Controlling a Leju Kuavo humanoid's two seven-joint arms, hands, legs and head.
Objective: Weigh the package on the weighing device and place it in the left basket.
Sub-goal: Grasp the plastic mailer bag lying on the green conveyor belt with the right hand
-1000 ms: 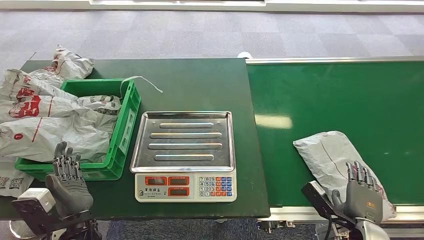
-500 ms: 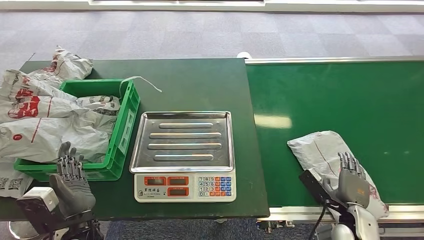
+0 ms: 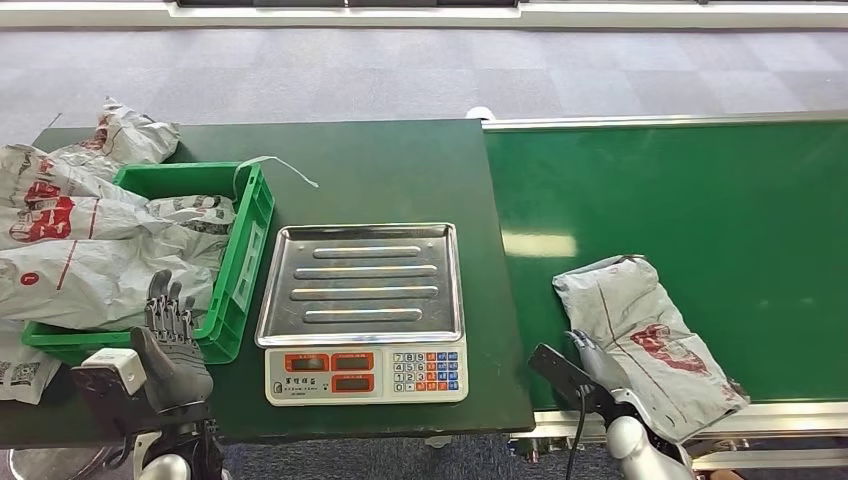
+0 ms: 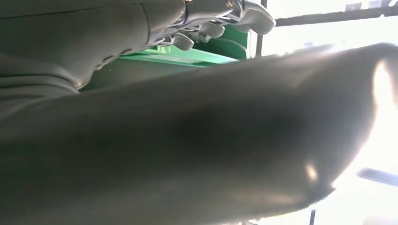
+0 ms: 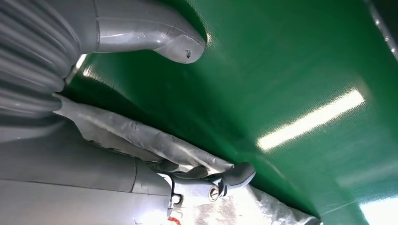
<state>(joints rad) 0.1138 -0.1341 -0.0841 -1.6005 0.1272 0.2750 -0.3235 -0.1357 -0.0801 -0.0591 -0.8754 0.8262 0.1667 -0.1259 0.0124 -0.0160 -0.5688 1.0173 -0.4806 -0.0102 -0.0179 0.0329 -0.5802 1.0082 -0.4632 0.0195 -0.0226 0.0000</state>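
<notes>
Package [image 3: 645,340], a grey mailer bag with red print, lies on the green conveyor belt [image 3: 700,200] near its front edge, to the right of the weighing scale [image 3: 362,310] and well apart from the green basket [image 3: 236,270] at the far left of the bench [image 3: 400,170]. Its long axis runs diagonally, from a rear corner nearer the scale out toward the belt's front right. The right hand [image 5: 206,185] sits at the package's near-left end; in the right wrist view its dark fingers [image 5: 237,174] lie on the crumpled film while the thick thumb [image 5: 155,35] stands apart above the belt, so it looks spread against the bag rather than clamped round it, though whether any film is pinched I cannot tell. The left hand [image 3: 172,350] is raised by the basket's front corner, fingers upright and holding nothing. The right arm is plainly the nearer one, and the scale's steel pan lies to the left of the package, across the seam between belt and bench, so the carry would likely be a short sideways one.
</notes>
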